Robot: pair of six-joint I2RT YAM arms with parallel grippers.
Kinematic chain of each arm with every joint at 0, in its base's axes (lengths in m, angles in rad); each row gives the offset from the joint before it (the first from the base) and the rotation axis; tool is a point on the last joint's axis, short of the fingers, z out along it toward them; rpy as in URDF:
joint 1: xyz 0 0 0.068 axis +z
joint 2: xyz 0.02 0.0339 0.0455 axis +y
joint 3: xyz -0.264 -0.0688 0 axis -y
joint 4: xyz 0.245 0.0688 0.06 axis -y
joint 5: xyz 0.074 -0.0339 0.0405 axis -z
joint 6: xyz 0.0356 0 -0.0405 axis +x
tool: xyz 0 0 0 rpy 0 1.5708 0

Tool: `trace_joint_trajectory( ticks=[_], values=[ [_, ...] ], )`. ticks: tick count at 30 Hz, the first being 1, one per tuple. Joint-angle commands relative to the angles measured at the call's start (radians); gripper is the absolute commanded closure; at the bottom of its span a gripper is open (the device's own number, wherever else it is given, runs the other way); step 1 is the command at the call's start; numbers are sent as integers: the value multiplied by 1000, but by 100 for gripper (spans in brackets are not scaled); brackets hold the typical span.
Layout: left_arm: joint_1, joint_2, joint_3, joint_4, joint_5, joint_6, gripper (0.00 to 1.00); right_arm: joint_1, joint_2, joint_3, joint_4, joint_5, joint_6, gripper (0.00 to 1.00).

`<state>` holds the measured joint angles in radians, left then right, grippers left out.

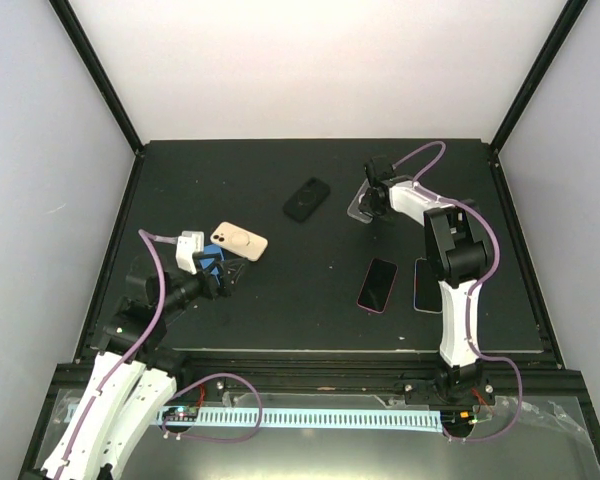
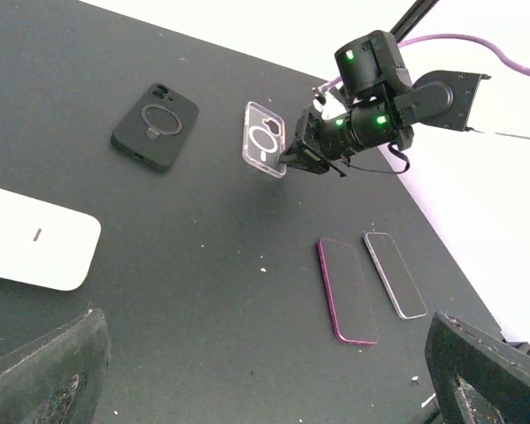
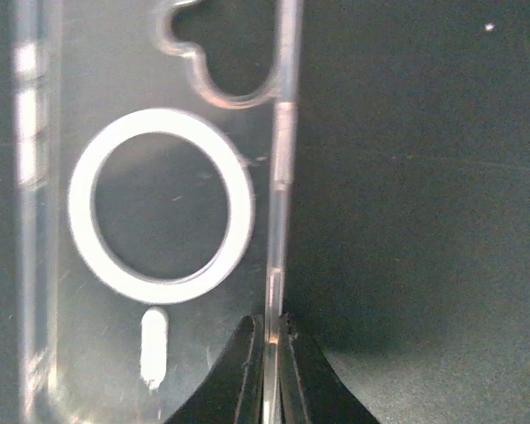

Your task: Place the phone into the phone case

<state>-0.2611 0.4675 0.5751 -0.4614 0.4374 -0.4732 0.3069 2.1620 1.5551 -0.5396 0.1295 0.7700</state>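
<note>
Even bright light, soft shadows on black table, clear case blurred close up

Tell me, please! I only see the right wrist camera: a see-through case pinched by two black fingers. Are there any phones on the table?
Observer: Yes, two lie side by side, nearer the arms' bases than the clear case: a pink-edged phone and a silver-edged phone.
Operator: Any other cases?
Observer: A black case lies left of the clear one.
Operator: What's the other arm doing?
Observer: The left gripper hangs open, holding nothing.
</note>
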Motion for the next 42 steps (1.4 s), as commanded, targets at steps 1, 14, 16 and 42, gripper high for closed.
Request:
trace_joint_trajectory(
  ticks=[1, 14, 16, 42],
  values=[
    [8, 16, 9, 12, -36, -7, 1, -5, 24, 8, -21, -23, -3, 96],
    [8, 124, 79, -100, -97, -13, 1, 52, -318, -251, 13, -138, -102, 99],
    [8, 143, 83, -95, -53, -16, 1, 88, -386, -313, 16, -147, -117, 99],
    [-3, 208, 12, -28, 144, -53, 2, 607, -649, -679, 59, -123, 111, 99]
  ],
)
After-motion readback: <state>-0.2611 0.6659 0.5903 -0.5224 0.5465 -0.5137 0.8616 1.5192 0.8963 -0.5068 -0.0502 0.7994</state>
